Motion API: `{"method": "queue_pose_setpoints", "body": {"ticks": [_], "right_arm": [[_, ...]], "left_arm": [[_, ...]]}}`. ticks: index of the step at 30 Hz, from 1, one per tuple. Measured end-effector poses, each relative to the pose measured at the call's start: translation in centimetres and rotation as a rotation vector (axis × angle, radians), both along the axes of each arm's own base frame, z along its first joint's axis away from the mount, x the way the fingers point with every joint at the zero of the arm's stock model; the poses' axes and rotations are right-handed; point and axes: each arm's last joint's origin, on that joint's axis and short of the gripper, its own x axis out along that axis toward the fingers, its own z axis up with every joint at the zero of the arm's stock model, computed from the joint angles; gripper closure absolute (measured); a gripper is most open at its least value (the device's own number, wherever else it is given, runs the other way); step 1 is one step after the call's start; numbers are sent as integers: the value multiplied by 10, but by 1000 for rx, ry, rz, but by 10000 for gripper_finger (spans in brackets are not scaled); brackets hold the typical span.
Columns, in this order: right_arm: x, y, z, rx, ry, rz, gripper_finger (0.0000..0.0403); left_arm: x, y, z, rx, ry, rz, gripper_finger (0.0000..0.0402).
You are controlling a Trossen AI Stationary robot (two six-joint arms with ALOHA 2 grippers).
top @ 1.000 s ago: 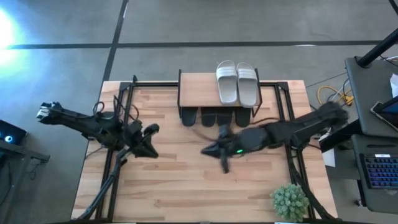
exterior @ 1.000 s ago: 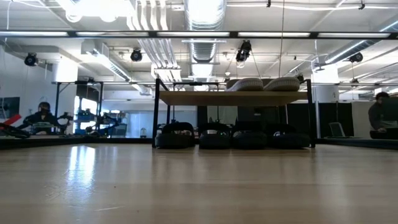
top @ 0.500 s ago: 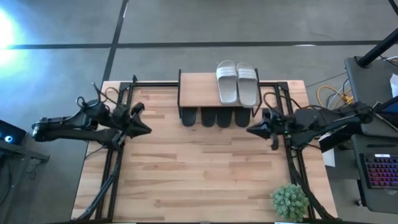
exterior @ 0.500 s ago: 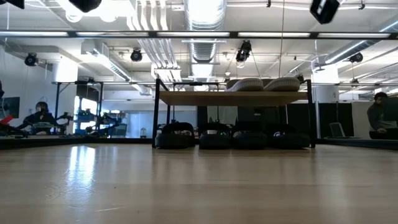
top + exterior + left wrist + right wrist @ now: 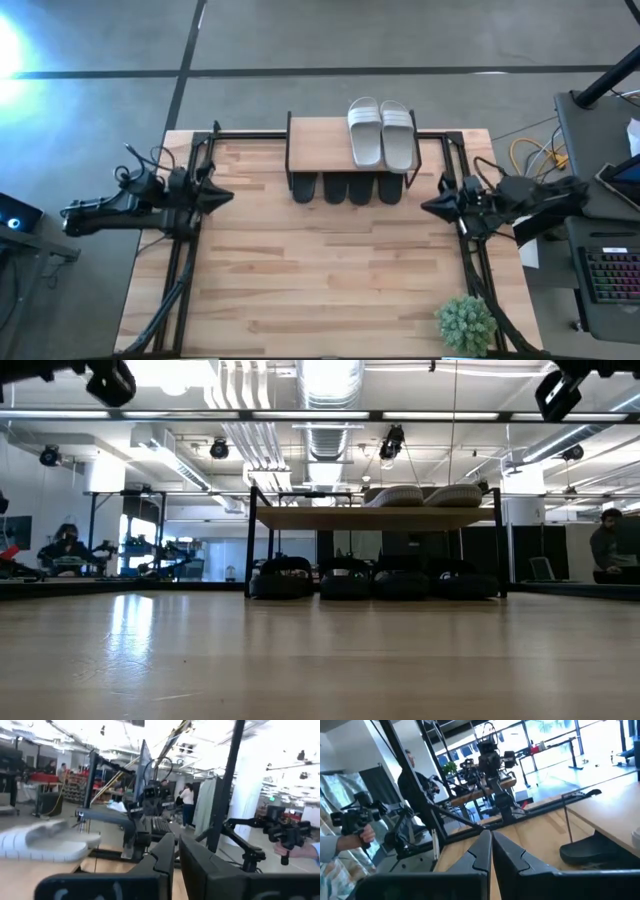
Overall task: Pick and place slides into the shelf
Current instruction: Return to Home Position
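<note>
My left gripper [image 5: 218,196] and right gripper [image 5: 428,207] hang empty, fingers together; the slides [image 5: 365,135] on the shelf [image 5: 318,140] look light and rubbery, best pinched by the strap

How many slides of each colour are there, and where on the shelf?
White slides: 2, on top of the shelf
Black slides: 4, in a row under the shelf top
Total: 6
</note>
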Motion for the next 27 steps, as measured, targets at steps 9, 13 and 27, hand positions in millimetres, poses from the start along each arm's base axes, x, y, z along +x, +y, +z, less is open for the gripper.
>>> {"method": "queue_pose_setpoints", "body": {"ticks": [9, 13, 27], "right_arm": [[-2, -2, -38, -11, -43, -58, 394], [1, -4, -58, -4, -51, -136, 394], [6, -4, -99, -39, -70, -186, 394]], "left_arm": [[1, 1, -51, -36, -52, 18, 388], [-1, 1, -73, -106, -39, 8, 388], [5, 6, -104, -178, 13, 25, 388]]}}
